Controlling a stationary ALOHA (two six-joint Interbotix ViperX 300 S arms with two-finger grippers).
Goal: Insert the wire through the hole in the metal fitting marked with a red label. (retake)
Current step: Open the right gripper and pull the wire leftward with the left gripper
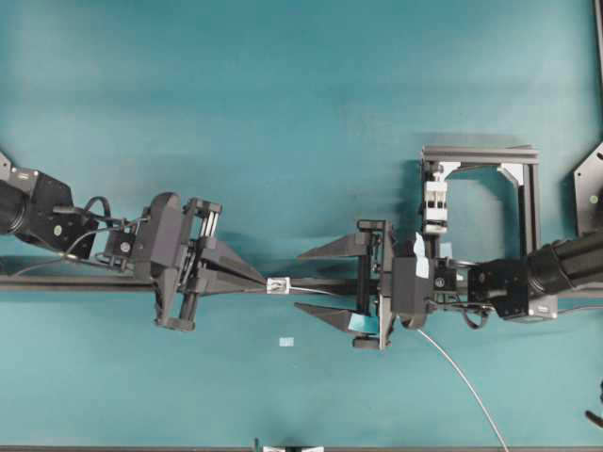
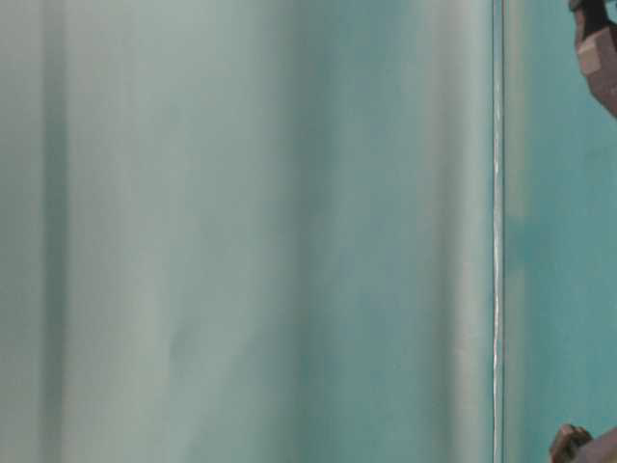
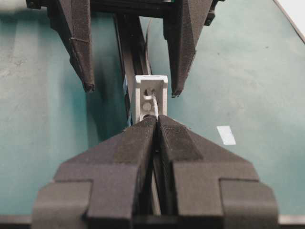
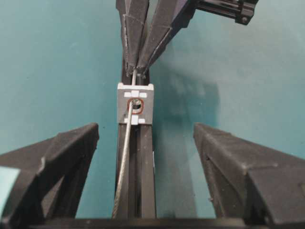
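Item: wire (image 4: 125, 152), threaded through the hole (image 4: 137, 103) of the metal fitting (image 4: 136, 104) on the black rail (image 4: 143, 167); left gripper (image 3: 156, 119) pressed together, pinching the wire just behind the fitting; right gripper (image 4: 145, 138) spread wide, wire lying between its fingers, untouched; insertion judged done; remaining, perhaps pulling more wire through.

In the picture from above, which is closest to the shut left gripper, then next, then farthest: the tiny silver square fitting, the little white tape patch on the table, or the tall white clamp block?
Measured from the left gripper:
1. Tiny silver square metal fitting, on the black rail right at its fingertips.
2. Small white tape patch, on the teal table below the rail.
3. Tall white clamp block, far right, in the black frame.
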